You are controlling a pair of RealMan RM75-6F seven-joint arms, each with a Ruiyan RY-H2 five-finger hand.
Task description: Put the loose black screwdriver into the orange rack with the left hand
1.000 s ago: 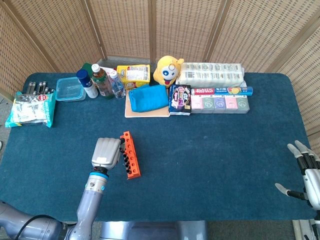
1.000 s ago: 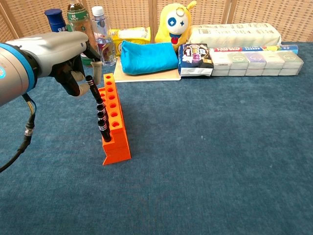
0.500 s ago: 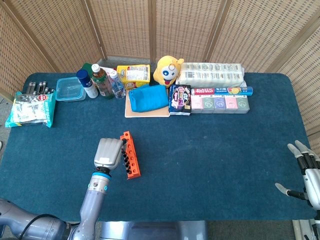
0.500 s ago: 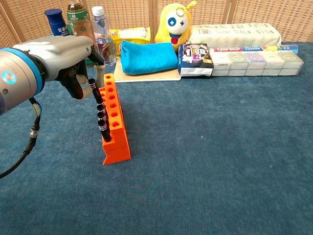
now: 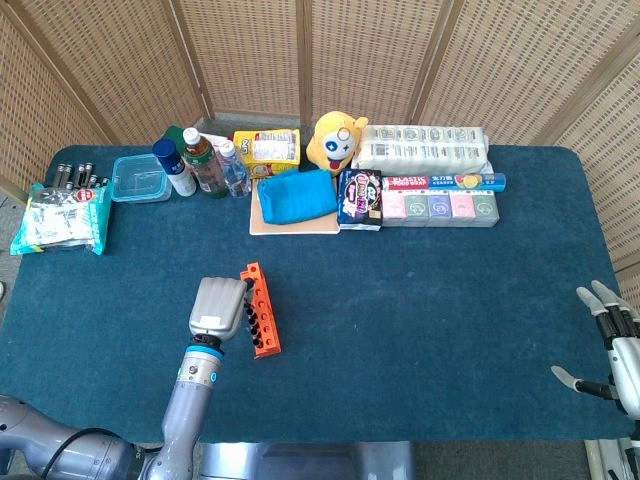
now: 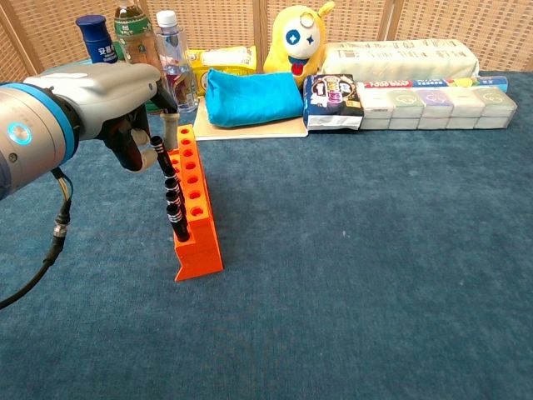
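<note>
Black screwdriver (image 6: 157, 152), pinched in the left hand (image 6: 125, 104), has dropped slightly at the orange rack (image 6: 193, 206)'s nine o'clock side, its tip seemingly nearing a slot, while the right hand (image 5: 612, 352) idles, fingers spread.

Table: my work surface (image 5: 430, 300) is covered in a dark teal, carpet-like cloth, with rounded far corners.
Walls: behind it stands a folding screen (image 5: 300, 60) of woven tan cane panels in light wooden frames, angled in around the table's back and both sides.
Floor: I catch only grey slivers at the far left edge (image 5: 8, 200) and along the bottom, too little to tell the material.
Light: bright and even, with soft, short shadows across my view.
</note>
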